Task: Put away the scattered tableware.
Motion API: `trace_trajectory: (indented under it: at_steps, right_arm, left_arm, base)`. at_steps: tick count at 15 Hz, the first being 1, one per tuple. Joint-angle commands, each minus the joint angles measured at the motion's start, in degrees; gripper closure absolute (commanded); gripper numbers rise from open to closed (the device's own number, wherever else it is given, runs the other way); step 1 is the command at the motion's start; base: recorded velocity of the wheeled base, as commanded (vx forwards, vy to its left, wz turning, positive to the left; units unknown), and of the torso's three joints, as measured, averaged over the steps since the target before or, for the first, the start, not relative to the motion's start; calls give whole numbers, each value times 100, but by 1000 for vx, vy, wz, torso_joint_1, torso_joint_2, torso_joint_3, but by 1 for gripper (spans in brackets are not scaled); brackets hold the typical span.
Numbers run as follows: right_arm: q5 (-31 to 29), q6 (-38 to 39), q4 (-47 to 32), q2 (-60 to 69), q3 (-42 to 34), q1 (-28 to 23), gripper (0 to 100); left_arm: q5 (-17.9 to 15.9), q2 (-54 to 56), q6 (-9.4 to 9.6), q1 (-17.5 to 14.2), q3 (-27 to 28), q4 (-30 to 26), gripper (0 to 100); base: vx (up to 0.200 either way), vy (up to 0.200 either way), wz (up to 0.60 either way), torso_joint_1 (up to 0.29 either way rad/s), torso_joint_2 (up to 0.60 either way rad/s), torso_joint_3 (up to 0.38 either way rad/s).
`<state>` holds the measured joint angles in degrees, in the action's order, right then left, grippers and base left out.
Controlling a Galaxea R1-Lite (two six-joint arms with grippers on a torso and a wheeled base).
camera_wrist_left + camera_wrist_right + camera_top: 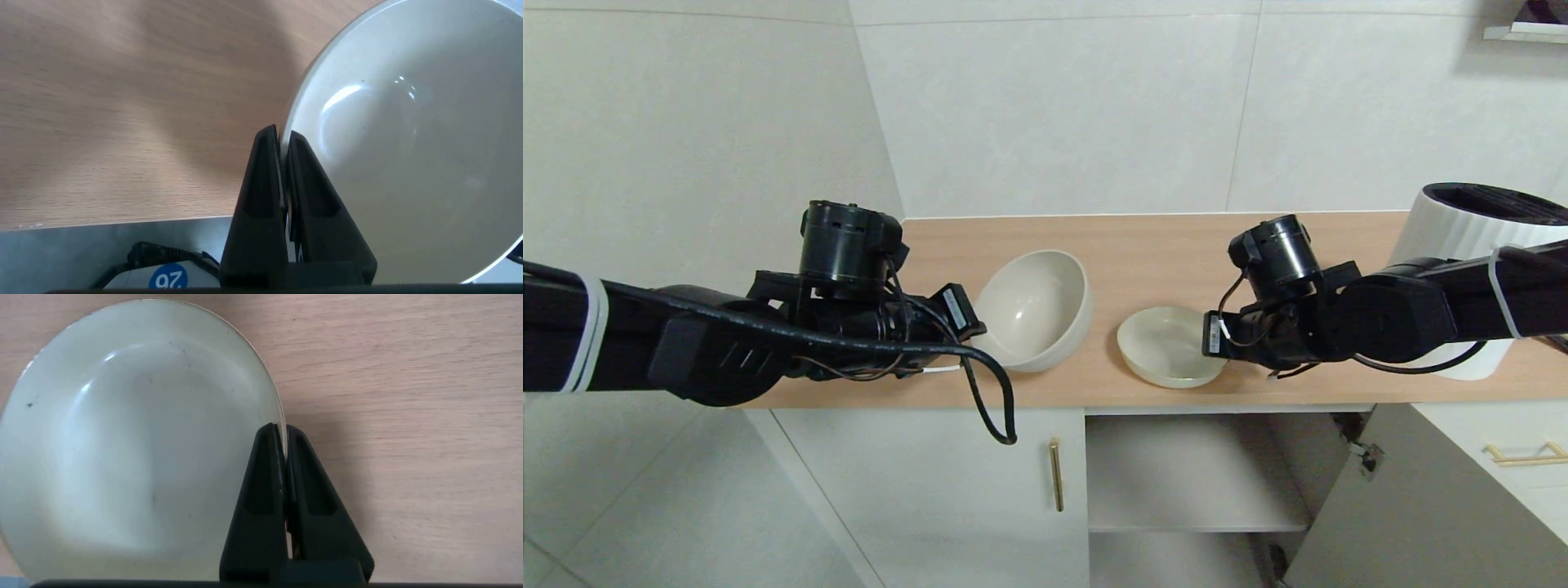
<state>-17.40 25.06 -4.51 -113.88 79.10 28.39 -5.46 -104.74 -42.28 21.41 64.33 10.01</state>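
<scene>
Below the counter's (1143, 245) front edge a cupboard (1184, 474) stood with its door (1380, 514) swung wide, a bare shelf (1188, 523) showing inside. A brass handle (1055, 474) hung upright on the closed door just beside the opening.

On the counter, close to that front edge, two pieces of tableware lay a little apart. Toward the counter's left end sat the deep bowl (1037, 306), cream-coloured and tipped onto its side so that its mouth faced the left arm. The left gripper (282, 137) was clenched on the bowl's rim, one finger inside the wall and one outside. Whether the bowl's underside rested on the counter could not be told.

Nearer the middle of the counter, above the open cupboard, the shallow dish (1164, 347) sat flat and upright. The right gripper (284, 433) was pinched tight on the dish's rim, on the edge turned toward the counter's right end.

At the right end of the counter stood a ribbed white vessel (1462, 237) with a dark top. Behind the counter's back edge rose a tiled wall (1054, 106).
</scene>
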Motion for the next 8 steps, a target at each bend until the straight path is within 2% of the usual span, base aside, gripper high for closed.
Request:
trace_trajectory:
  at_steps: [1, 5, 8]
  right_arm:
    - [-1, 7, -6, 59, -9, 0, 100]
    - [8, 25, -76, 367, -79, 26, 100]
    - [237, -19, -155, 1211, -703, 202, 100]
  left_arm:
    - [1, 15, 0, -5, 1, -8, 100]
    - [19, 235, 0, -5, -140, -25, 100]
    - [19, 771, 53, -5, -615, -25, 100]
  base:
    - [0, 0, 0, 0, 0, 0]
    - [0, 0, 0, 0, 0, 0]
    - [0, 0, 0, 0, 0, 0]
